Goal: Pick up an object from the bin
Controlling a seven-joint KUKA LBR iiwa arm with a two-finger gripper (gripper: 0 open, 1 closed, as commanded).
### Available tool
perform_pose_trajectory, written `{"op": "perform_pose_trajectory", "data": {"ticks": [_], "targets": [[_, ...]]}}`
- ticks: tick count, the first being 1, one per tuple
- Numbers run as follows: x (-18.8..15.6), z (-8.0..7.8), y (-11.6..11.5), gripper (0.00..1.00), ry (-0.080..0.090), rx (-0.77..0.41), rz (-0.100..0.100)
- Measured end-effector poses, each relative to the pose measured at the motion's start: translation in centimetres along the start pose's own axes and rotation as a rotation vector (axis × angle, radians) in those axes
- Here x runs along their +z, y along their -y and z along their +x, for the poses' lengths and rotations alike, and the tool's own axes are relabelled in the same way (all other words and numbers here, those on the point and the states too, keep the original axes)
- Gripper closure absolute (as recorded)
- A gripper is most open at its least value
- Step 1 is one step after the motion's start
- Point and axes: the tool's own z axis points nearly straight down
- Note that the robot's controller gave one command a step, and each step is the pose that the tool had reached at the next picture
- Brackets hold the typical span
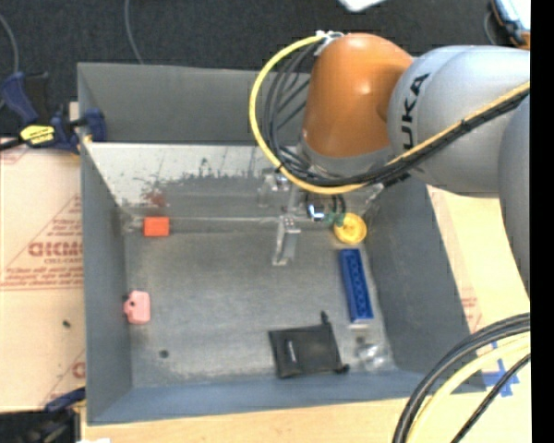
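My gripper point(283, 250) hangs over the bin's floor near the back wall, about midway across, with nothing seen in it. Just to its right lies a small yellow round piece point(349, 230). A long blue studded brick point(355, 286) lies lengthwise below the yellow piece, toward the right wall. Well to the gripper's left, a small orange block point(155, 227) sits against the foot of the back wall.
A pink lump point(137, 307) lies by the left wall. A black flat pouch point(305, 351) rests at the front, with a small clear plastic piece point(372, 353) in the front right corner. The arm with its orange cover and cables overhangs the back right.
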Motion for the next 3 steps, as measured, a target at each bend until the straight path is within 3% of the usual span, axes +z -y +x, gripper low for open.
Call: {"op": "perform_pose_trajectory", "data": {"ticks": [1,2,3], "targets": [[7.8,1.6,5.8,0.0,-0.011,-0.045,0.003],[6.2,6.7,2.0,0.0,0.0,0.075,-0.001],[6.2,6.5,2.1,0.0,0.003,0.077,-0.001]]}}
